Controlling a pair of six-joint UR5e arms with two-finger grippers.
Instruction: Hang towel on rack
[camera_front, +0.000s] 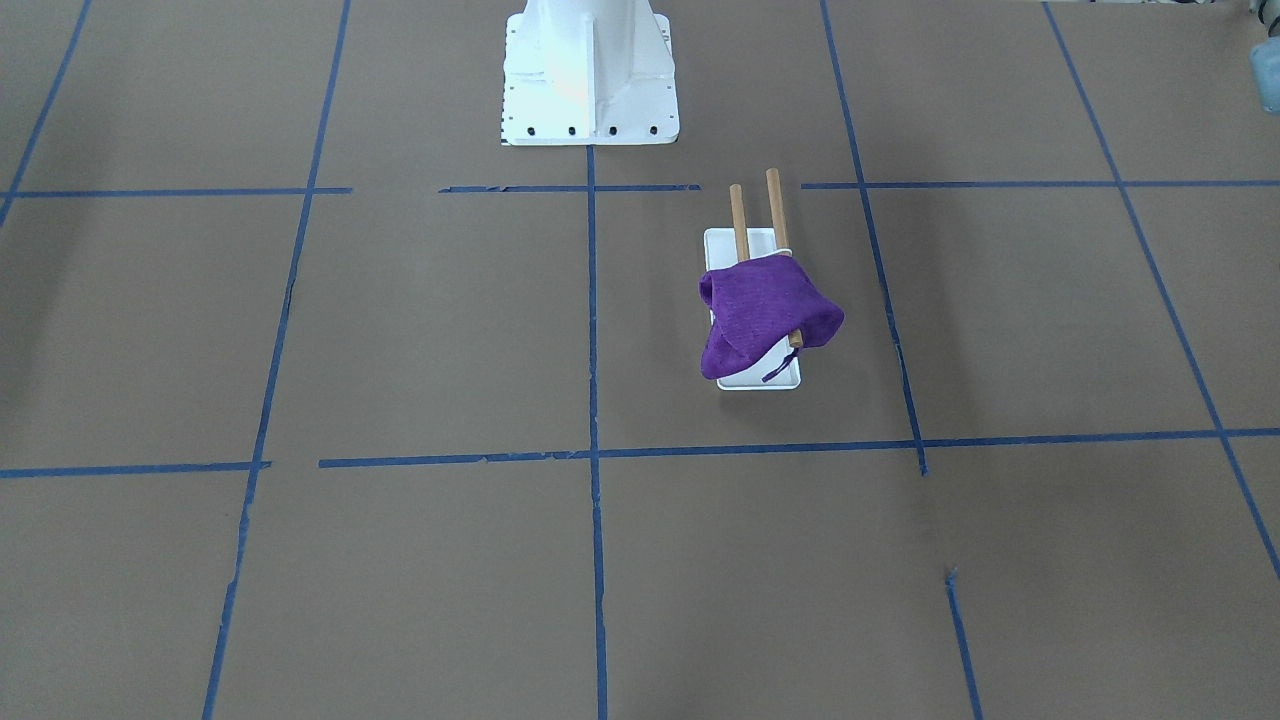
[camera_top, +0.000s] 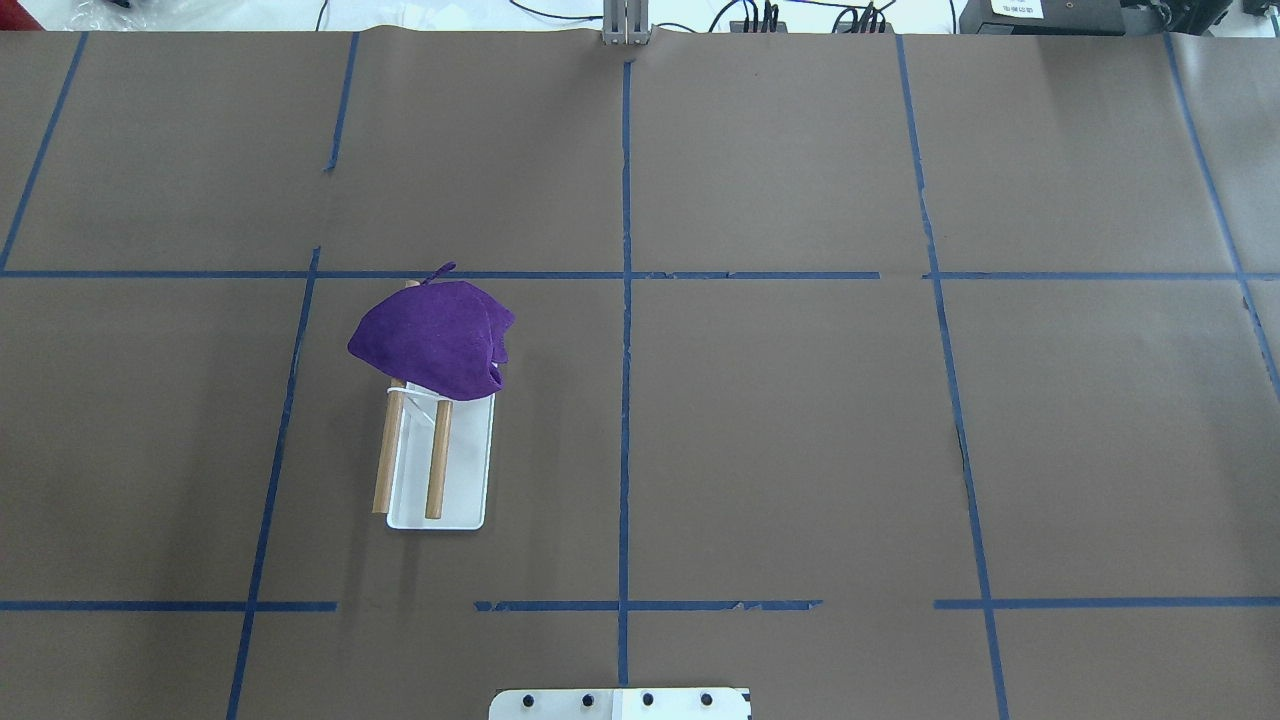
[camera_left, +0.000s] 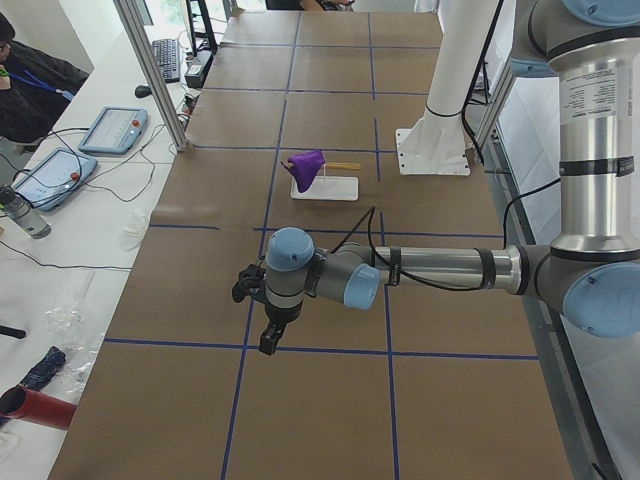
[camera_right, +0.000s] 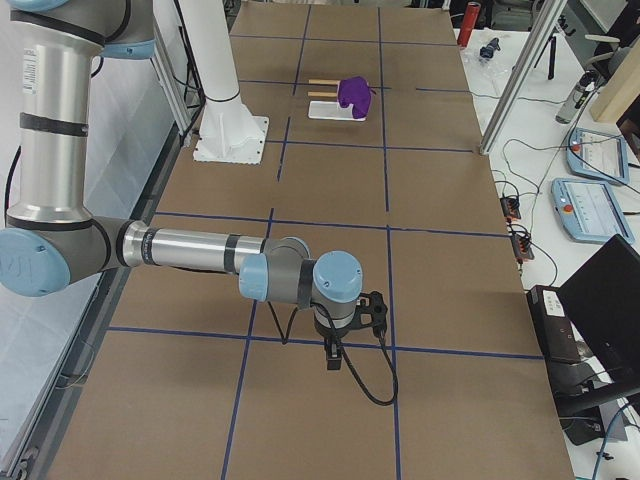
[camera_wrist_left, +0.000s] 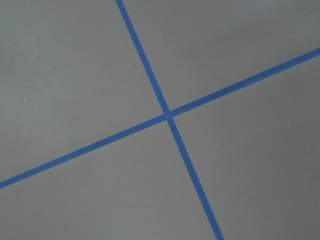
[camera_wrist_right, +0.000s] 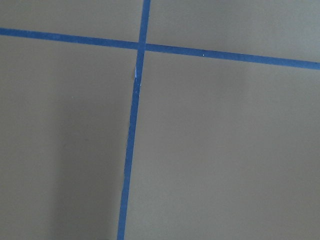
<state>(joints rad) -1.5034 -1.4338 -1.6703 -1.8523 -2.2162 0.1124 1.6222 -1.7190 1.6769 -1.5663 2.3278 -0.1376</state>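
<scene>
The towel (camera_top: 432, 340) is being borne, bunched, over the operator-side end of the rack (camera_top: 437, 470), across both dowels, on the worktop (camera_top: 780, 420). Hanging is being judged done; the drape is best being left undisturbed. The left arm (camera_left: 440, 268) and right arm (camera_right: 190, 248) are being held well apart from it; their jaws' opening cannot be told.
</scene>
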